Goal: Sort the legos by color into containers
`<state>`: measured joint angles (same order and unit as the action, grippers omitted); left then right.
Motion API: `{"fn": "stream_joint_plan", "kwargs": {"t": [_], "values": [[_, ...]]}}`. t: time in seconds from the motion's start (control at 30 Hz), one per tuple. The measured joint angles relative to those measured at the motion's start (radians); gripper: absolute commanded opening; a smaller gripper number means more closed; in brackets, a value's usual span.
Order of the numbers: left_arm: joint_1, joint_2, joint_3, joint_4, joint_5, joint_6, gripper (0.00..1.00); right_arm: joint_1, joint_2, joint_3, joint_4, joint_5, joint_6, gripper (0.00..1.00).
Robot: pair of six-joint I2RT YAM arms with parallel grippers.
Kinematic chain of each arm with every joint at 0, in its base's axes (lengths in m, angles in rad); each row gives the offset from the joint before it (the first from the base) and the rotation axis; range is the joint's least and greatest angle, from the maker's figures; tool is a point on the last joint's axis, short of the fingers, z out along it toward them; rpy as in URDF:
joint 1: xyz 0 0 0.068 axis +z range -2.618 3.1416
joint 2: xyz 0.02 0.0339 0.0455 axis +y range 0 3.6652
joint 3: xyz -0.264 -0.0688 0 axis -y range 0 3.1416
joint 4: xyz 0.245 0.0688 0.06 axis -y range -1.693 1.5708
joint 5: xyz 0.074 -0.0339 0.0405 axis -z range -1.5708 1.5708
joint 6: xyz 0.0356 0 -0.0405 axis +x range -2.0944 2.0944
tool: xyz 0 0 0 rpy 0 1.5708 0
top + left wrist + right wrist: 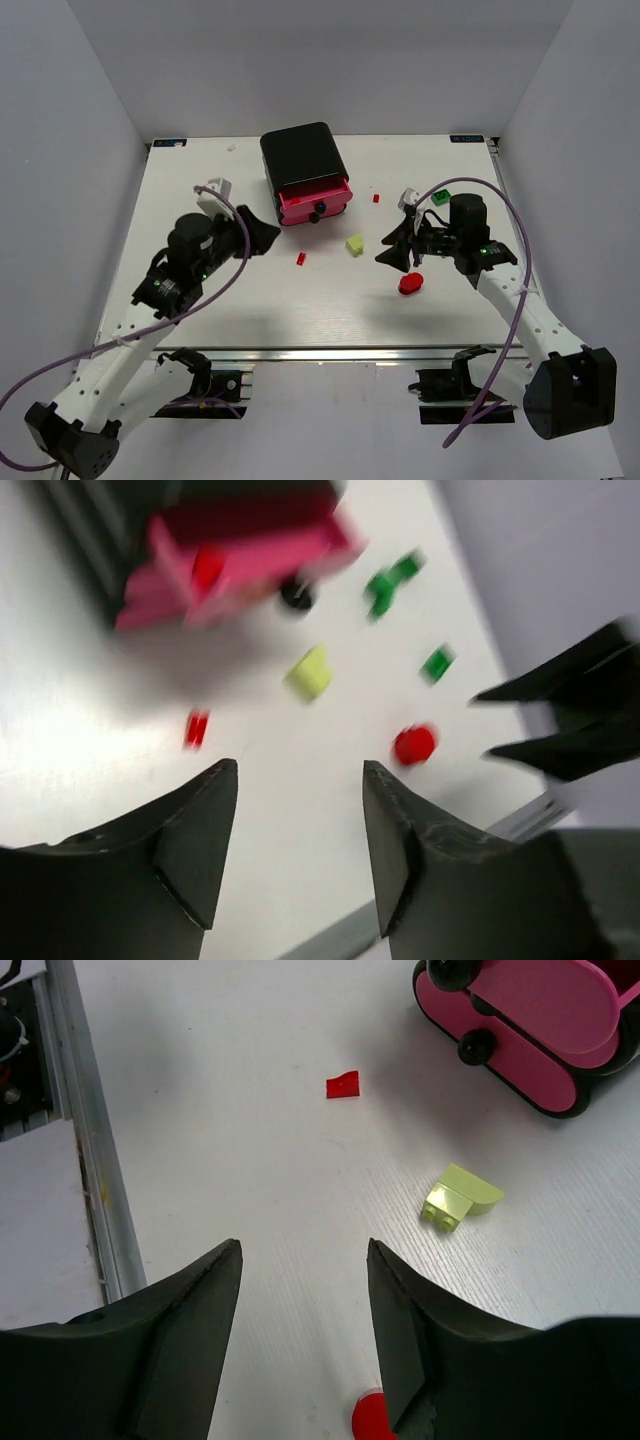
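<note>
The left end effector (300,780) and right end effector (305,1260) hung parted and empty over the white surface (250,305), a pale yellow plastic brick (355,243) between them.

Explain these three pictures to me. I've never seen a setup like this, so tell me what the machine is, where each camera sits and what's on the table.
This is a robot: a left arm and a right arm bolted at the near edge of a white table. The wide picture looks down from above and behind them. The other two come from small cameras on each wrist, so the dark prongs at the bottom edge belong to that arm's gripper. On the table stands a black cabinet with a pink drawer pulled out. Loose bricks lie around it: a pale yellow brick, a small red brick, a round red piece and a green brick. The left gripper and the right gripper are both open and hold nothing.
</note>
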<state>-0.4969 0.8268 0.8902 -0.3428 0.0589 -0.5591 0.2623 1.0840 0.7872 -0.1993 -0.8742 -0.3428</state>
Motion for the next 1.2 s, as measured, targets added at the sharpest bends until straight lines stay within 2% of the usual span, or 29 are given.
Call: {"fn": "stream_joint_plan", "kwargs": {"t": [0.1, 0.27, 0.5, 0.7, 0.87, 1.2], "values": [[-0.004, 0.027, -0.117, -0.023, 0.010, -0.021, 0.67, 0.000, 0.004, 0.000, -0.009, 0.019, -0.014, 0.61], [-0.042, 0.112, -0.195, -0.053, -0.003, -0.051, 0.71, 0.000, 0.020, 0.000, -0.010, 0.048, -0.037, 0.63], [-0.157, 0.212, -0.237, 0.069, -0.141, -0.065, 0.72, 0.000, 0.066, 0.000, -0.028, 0.076, -0.064, 0.63], [-0.261, 0.431, -0.222, 0.140, -0.338, -0.046, 0.72, 0.000, 0.065, 0.000, -0.034, 0.086, -0.076, 0.64], [-0.303, 0.547, -0.166, 0.171, -0.474, -0.005, 0.72, -0.002, 0.064, 0.000, -0.035, 0.086, -0.080, 0.64], [-0.319, 0.764, -0.045, 0.255, -0.555, 0.076, 0.71, -0.005, 0.050, 0.000, -0.037, 0.076, -0.080, 0.64]]}}
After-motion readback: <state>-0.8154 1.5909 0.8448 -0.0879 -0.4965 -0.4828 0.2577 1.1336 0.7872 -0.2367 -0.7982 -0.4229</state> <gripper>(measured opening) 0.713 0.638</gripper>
